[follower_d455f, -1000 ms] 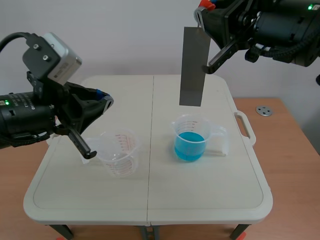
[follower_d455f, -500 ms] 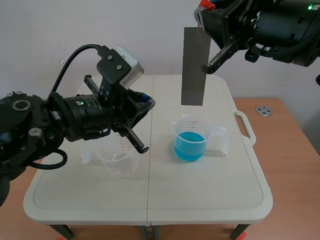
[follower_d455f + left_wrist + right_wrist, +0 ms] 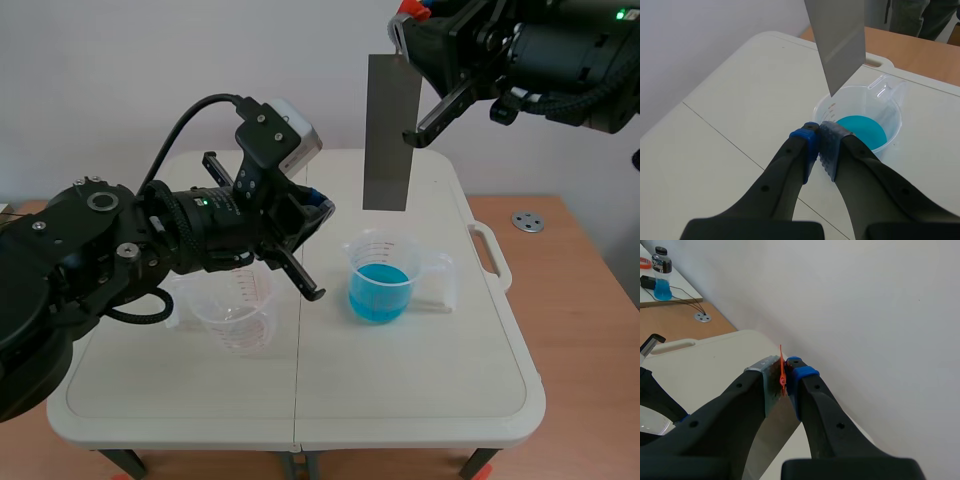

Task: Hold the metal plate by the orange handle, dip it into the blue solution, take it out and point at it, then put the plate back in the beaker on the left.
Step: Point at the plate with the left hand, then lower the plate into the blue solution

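I can read no text or number from here. The empty beaker (image 3: 238, 318), just beside the beaker with blue solution (image 3: 380, 285), carries red scale marks (image 3: 247, 283), but their figures are too small for me. The label on the bottle (image 3: 661, 273), far behind that beaker, is also unreadable.

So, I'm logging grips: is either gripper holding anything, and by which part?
The right gripper holds the metal plate by the orange handle at its top end. The left gripper is shut on nothing.
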### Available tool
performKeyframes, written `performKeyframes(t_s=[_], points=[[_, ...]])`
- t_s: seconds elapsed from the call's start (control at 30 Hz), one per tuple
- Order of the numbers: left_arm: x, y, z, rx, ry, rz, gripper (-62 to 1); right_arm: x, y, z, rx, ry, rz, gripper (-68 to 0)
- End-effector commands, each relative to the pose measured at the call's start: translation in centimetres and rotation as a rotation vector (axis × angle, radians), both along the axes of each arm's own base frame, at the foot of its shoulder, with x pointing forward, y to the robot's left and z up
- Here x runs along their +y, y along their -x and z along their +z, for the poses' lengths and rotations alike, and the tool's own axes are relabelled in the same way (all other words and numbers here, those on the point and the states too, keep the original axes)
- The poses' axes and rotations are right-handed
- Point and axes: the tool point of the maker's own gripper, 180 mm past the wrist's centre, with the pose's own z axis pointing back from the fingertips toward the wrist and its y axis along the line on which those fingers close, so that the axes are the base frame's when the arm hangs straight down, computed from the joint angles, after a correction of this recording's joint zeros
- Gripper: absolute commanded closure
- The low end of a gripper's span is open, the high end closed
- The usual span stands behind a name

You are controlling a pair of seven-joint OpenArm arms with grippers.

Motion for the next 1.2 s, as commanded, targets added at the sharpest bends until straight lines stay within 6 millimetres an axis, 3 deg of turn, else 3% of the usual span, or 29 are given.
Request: performKeyframes(t_s=[0.0,0.53,0.77,1.17], points=[[-0.4,-0.2,1.3,-0.033,0.026,-0.008,-1.5,0.3,0.3,1.5,-0.043,-0.018,0.019,-1.3],[0.0,-0.2,1.1,-0.030,0.015,-0.005,-1.5,0.3,0.2,1.5,-0.042,-0.018,0.019,-1.3],[3.0,0.6,-0.1,-0.027,-0.030,0.031,-1.5,0.2,0.2,1.4,-0.039,-0.015,0.017,-1.3],[9.0,5.0,1.8,-0.030,-0.028,0.076,-1.5,0.1,0.1,1.1,-0.027,-0.003,0.009,-1.3]])
